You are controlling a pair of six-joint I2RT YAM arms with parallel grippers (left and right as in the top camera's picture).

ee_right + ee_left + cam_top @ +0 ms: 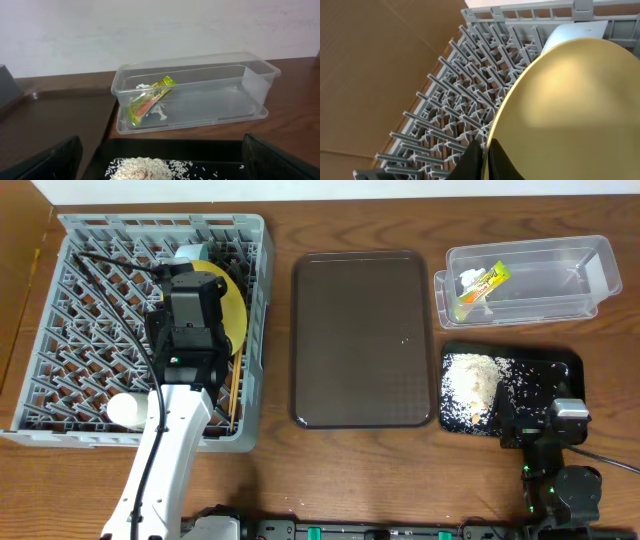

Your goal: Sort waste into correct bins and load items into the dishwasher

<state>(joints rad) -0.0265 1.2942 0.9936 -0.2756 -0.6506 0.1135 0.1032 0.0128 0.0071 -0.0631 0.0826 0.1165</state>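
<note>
The pale yellow plate stands on edge inside the grey dish rack, among the tines toward the rack's right side. The left gripper is clenched on the plate's upper rim, one dark finger on each face in the left wrist view. A pale bowl sits just behind the plate near the rack's far wall. A small white cup lies near the middle of the front edge, and what look like thin wooden chopsticks run along the right wall.

Across the counter, the snack wrapper lies in the clear tub, and the rice is heaped in the glossy black tray. The right gripper hangs over the near edge of that tray, released, its fingers spread wide with nothing between them.

The step in hand appears to be seating the plate, probably one of the last of the loading. Whether the lower rim has settled between two tines is hidden by the arm. The next move calls for a small lowering until the tines carry the plate, then a gentle opening and a straight lift clear, so it does not tip onto the bowl.
</note>
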